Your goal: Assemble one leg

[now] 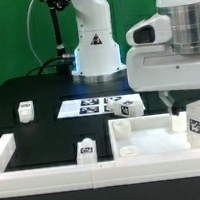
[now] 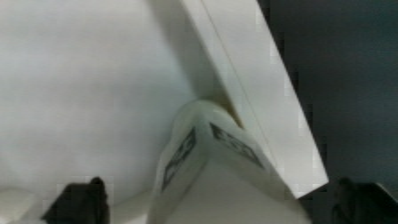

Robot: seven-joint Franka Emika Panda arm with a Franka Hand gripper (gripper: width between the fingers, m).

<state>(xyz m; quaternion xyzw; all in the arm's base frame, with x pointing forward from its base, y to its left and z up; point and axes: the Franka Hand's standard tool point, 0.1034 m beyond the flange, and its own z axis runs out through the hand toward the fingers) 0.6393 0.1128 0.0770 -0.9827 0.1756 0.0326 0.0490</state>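
Note:
The white tray-like tabletop (image 1: 153,140) lies at the front right of the exterior view. My gripper (image 1: 169,102) hangs low over its far right part. In the wrist view my gripper (image 2: 214,205) is open, with its dark fingertips (image 2: 80,200) wide apart. A white leg (image 2: 205,150) with a tag stands between them, blurred and close, touching neither finger. It stands on the tabletop (image 2: 89,90) beside its raised rim. In the exterior view a tagged leg (image 1: 199,118) stands by the tabletop's right side, next to the gripper.
Three more legs show in the exterior view: one (image 1: 26,111) at the left, one (image 1: 86,151) by the tabletop's left side, one (image 1: 125,108) behind the tabletop. The marker board (image 1: 89,106) lies mid-table. A white wall (image 1: 56,173) runs along the front.

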